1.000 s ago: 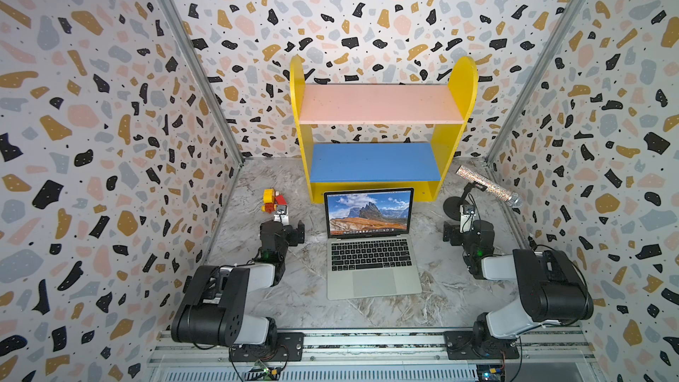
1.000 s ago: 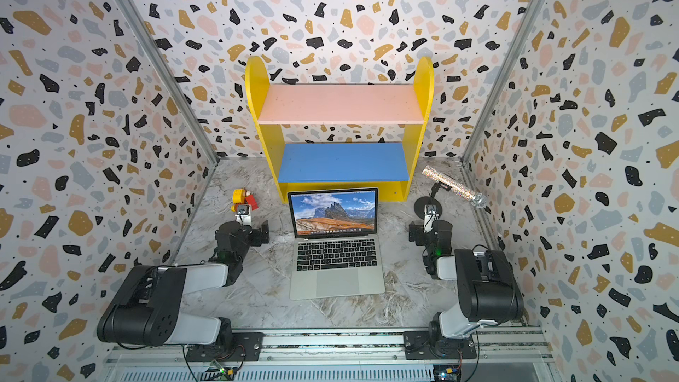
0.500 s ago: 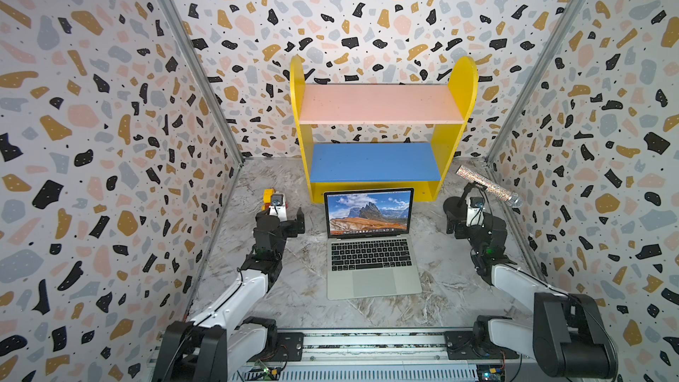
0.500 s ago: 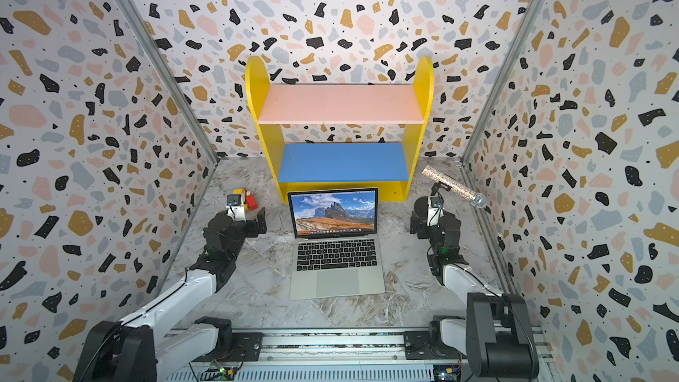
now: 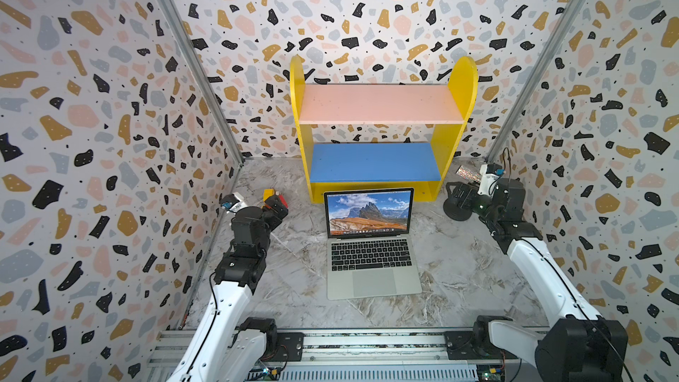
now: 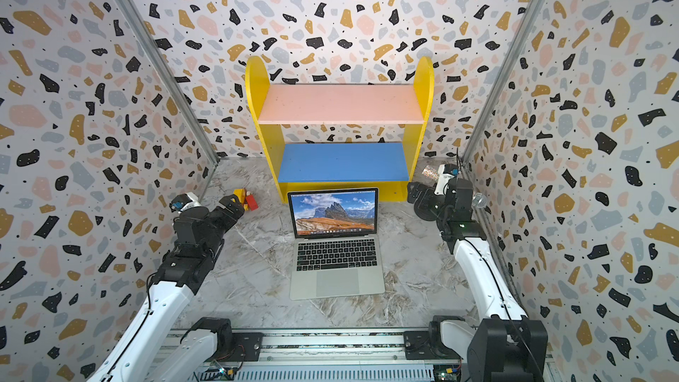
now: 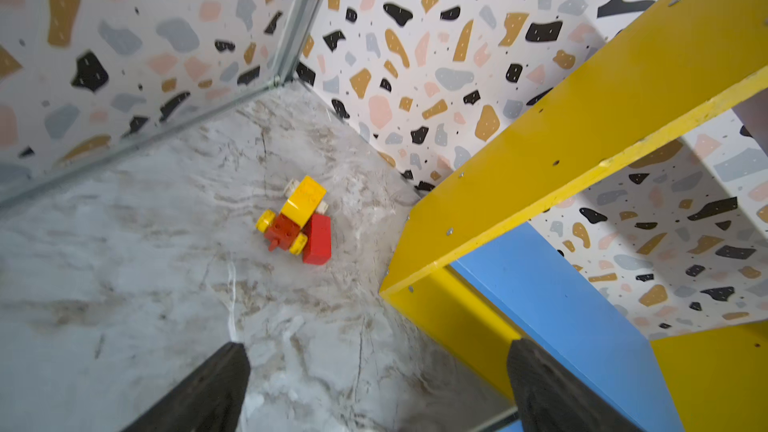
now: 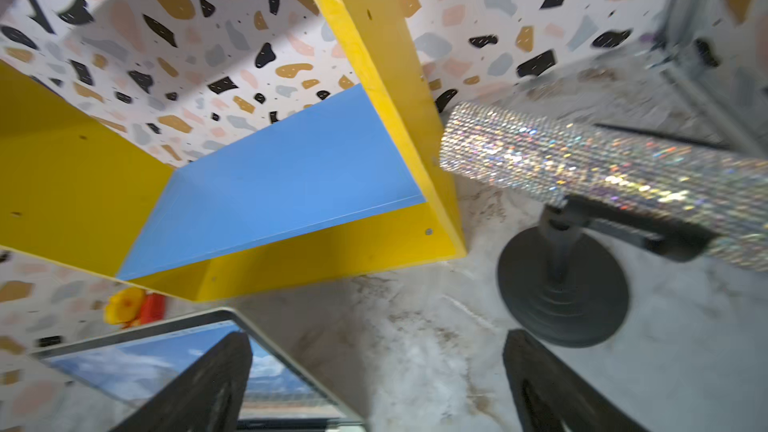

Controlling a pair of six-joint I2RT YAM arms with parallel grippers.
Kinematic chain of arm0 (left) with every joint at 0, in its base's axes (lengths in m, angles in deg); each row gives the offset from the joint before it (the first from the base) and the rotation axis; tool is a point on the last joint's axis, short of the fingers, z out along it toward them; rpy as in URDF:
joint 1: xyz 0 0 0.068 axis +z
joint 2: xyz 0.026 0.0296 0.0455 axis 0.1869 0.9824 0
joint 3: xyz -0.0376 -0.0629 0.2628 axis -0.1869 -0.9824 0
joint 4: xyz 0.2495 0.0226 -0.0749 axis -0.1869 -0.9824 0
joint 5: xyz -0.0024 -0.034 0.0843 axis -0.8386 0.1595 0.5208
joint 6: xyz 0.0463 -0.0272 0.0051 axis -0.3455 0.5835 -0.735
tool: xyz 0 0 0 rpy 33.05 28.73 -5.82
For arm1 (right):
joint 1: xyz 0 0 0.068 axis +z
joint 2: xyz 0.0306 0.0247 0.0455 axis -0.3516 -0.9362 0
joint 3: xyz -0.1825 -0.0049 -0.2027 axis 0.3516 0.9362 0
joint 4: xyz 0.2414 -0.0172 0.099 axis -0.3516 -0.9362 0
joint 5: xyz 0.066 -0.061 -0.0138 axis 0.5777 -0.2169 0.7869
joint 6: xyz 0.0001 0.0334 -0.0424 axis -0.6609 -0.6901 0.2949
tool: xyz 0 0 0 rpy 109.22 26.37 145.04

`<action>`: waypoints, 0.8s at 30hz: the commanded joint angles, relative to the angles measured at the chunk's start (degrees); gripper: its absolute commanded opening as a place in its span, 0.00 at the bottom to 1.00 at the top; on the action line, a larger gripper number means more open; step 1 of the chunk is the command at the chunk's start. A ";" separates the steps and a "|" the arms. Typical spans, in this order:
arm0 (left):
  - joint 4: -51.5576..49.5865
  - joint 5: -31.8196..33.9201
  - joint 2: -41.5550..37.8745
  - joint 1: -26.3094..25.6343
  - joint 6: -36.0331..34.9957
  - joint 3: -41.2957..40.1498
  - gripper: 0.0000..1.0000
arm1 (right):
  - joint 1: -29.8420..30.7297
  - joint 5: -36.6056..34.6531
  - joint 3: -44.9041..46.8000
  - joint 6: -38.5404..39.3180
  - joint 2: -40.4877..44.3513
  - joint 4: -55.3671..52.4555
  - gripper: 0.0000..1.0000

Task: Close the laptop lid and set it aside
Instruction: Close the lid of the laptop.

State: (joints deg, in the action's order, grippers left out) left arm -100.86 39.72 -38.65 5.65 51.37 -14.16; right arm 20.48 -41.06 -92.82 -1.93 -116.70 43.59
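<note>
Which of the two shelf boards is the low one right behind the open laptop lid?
The blue board, the lower one of the yellow shelf; the laptop lid stands just in front of it. The pink board is the upper one.

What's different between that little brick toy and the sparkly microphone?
The brick toy is red and yellow plastic; the microphone is silver glitter. The toy sits directly on the table; the microphone rests tilted on a black stand. The toy is blocky, the microphone a long cylinder. Shared: both are near the yellow shelf, one on each side, and nothing grips either.
</note>
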 commanded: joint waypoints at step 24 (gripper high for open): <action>-9.45 -7.90 -14.42 -35.25 16.78 -20.08 1.00 | 20.89 7.33 -38.41 -1.80 -22.88 -31.89 0.39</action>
State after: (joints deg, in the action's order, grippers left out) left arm -113.36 29.42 -53.58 -26.11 63.94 -32.72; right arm 38.87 -30.73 -126.83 -6.32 -138.19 17.69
